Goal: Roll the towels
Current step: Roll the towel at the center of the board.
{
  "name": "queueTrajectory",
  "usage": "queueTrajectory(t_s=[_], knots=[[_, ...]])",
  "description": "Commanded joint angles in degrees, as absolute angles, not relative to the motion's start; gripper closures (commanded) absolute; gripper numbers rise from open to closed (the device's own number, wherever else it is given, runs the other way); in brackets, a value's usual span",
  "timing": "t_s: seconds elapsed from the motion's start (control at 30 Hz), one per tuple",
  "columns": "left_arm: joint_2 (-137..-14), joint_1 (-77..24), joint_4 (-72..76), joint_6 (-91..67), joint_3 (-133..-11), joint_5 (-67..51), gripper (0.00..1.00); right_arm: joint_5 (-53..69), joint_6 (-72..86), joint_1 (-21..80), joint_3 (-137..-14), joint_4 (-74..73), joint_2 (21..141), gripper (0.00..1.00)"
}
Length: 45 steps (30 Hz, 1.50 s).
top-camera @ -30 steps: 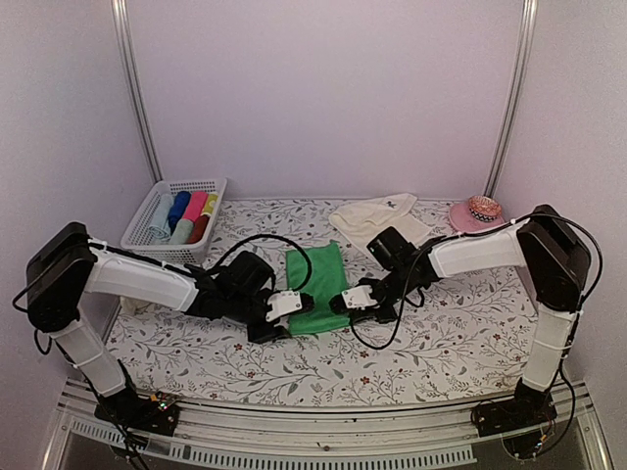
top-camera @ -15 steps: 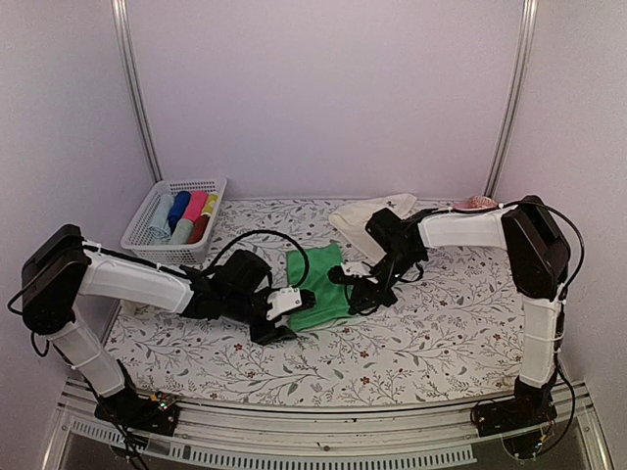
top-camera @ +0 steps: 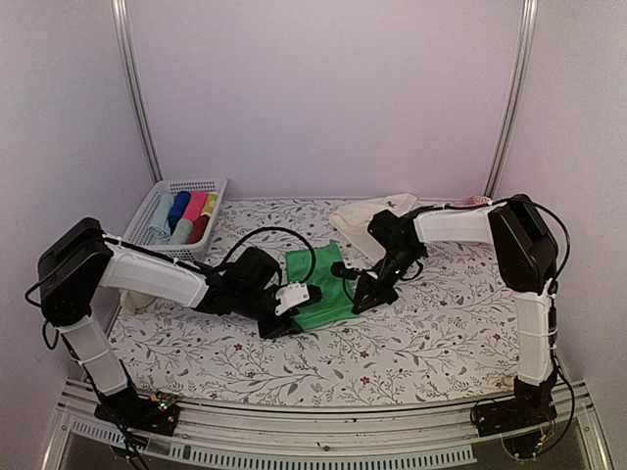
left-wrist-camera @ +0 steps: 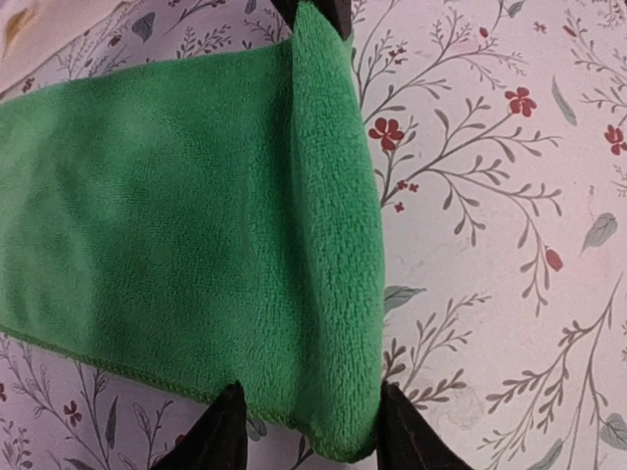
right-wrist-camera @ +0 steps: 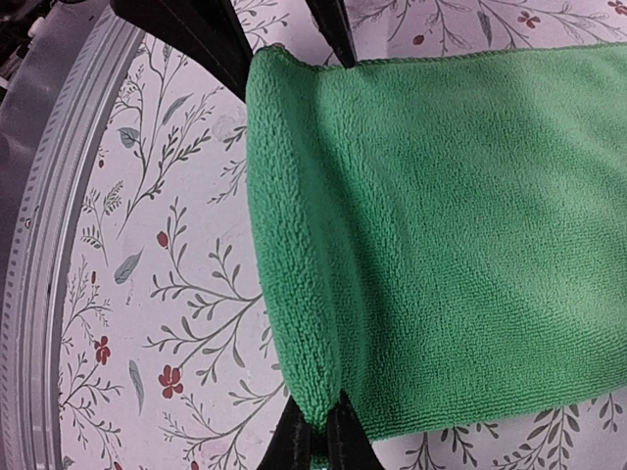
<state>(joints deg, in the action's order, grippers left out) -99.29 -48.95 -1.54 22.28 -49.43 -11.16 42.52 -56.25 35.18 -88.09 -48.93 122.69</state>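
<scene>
The green towel (top-camera: 319, 284) lies flat mid-table, its near edge turned over into a thick fold (left-wrist-camera: 333, 245). My left gripper (top-camera: 297, 309) is at the fold's left end; its jaws stand apart astride the fold (left-wrist-camera: 309, 436), not pinching it. My right gripper (top-camera: 359, 295) is at the fold's right end, shut on the folded edge (right-wrist-camera: 318, 431). The towel fills the right wrist view (right-wrist-camera: 460, 215), with the left gripper's fingers (right-wrist-camera: 186, 29) at the top. The cream-white towel (top-camera: 370, 217) with its small dark mark lies crumpled behind the right arm.
A white basket (top-camera: 147, 235) with blue, pink, red and yellow rolls stands at the back left. A pink dish (top-camera: 477, 201) shows just behind the right arm at the back right. The table's metal front rail (right-wrist-camera: 59, 245) runs well in front of the fold.
The towel's near edge has been turned over into a fold. My right wrist has turned and moved slightly back; my left gripper has shifted a little right.
</scene>
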Motion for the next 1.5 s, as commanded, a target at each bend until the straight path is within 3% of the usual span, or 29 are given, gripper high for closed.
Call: queueTrajectory(t_s=[0.0, 0.23, 0.43, 0.93, 1.27, 1.3, 1.37, 1.4, 1.47], knots=[[-100.96, -48.02, -3.08, 21.55, -51.69, -12.41, 0.6, 44.04, -54.9, 34.63, -90.03, -50.94, 124.31, 0.97], [-100.23, -47.11, -3.22, 21.23, -51.78, -15.05, 0.91, 43.79, -53.74, 34.44, -91.49, -51.56, 125.72, 0.97], [-100.71, -45.77, -4.76, 19.42, -52.6, -14.44, 1.0, 42.7, -51.82, 34.07, -93.22, -51.55, 127.34, 0.96], [-108.98, -45.19, -12.85, 15.8, -59.06, -7.0, 1.0, 35.03, -45.54, 33.84, -96.2, -49.77, 131.05, 0.96], [-107.37, -45.37, -15.99, 11.63, -58.34, -2.56, 1.0, 30.32, -41.93, 33.07, -97.91, -48.97, 133.51, 0.95], [-106.99, -45.35, -16.33, 11.23, -58.21, -1.64, 0.97, 30.32, -41.93, 33.05, -97.95, -49.07, 133.55, 0.95], [-105.78, -45.51, -16.53, 10.71, -57.71, -0.34, 0.79, 30.58, -41.97, 33.05, -98.3, -49.45, 133.59, 0.94], [-104.72, -45.69, -16.29, 10.43, -57.19, 0.51, 0.64, 30.8, -42.01, 33.05, -98.6, -49.75, 133.71, 0.94], [-102.71, -46.33, -15.48, 10.23, -56.39, 2.77, 0.5, 31.22, -42.13, 33.06, -99.55, -50.74, 134.0, 0.93]])
